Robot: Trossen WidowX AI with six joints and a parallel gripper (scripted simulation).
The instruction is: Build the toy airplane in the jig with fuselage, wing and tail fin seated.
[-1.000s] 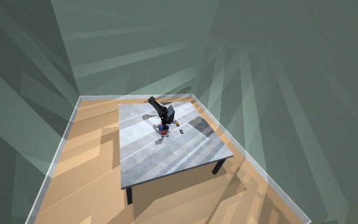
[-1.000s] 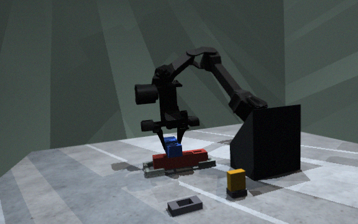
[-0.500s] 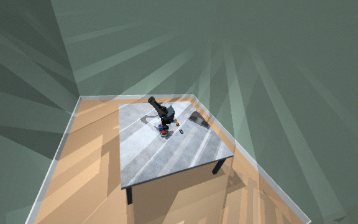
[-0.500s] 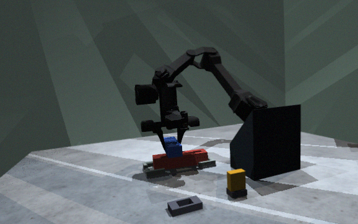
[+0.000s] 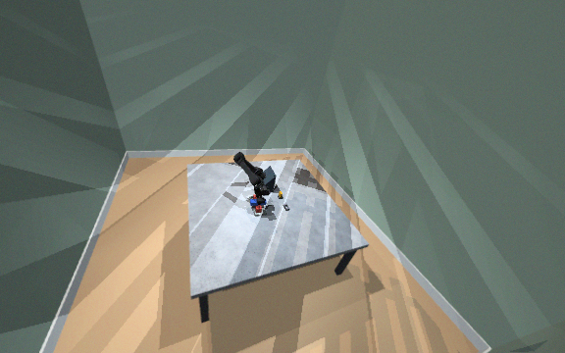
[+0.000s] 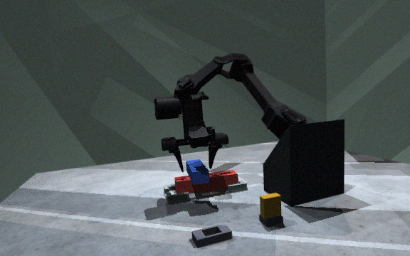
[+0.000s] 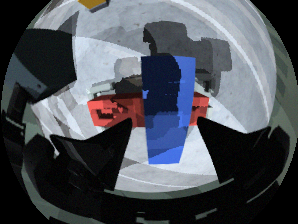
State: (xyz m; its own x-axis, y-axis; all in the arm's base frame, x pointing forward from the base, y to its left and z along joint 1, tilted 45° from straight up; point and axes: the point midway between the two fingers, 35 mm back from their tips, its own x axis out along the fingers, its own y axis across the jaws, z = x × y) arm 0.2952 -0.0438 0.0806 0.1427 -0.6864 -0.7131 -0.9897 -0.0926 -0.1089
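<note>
The red fuselage [image 6: 223, 180] [image 7: 132, 111] [image 5: 258, 209] lies lengthwise in the pale cradle [image 6: 240, 186] [image 7: 102, 89]. The blue wing [image 6: 201, 178] [image 7: 169, 130] [image 5: 253, 202] lies crosswise over the middle of the fuselage. Its underside hides the tab, so I cannot tell how deep it sits. My gripper [image 6: 196, 170] [image 7: 165, 120] is open, with a fingertip on each side of the wing, near its top, and gaps between. The yellow tail fin [image 6: 270, 207] [image 7: 93, 4] [image 5: 280, 195] stands upright in a small dark holder [image 6: 272, 222], away from the fuselage.
A grey block with a rectangular hollow [image 6: 220, 237] [image 5: 286, 207] lies on the table [image 5: 224, 255], in front of the cradle in the exterior view. The dark wedge-shaped arm base [image 6: 315, 163] [image 7: 47, 57] stands behind the tail fin, beyond one end of the cradle.
</note>
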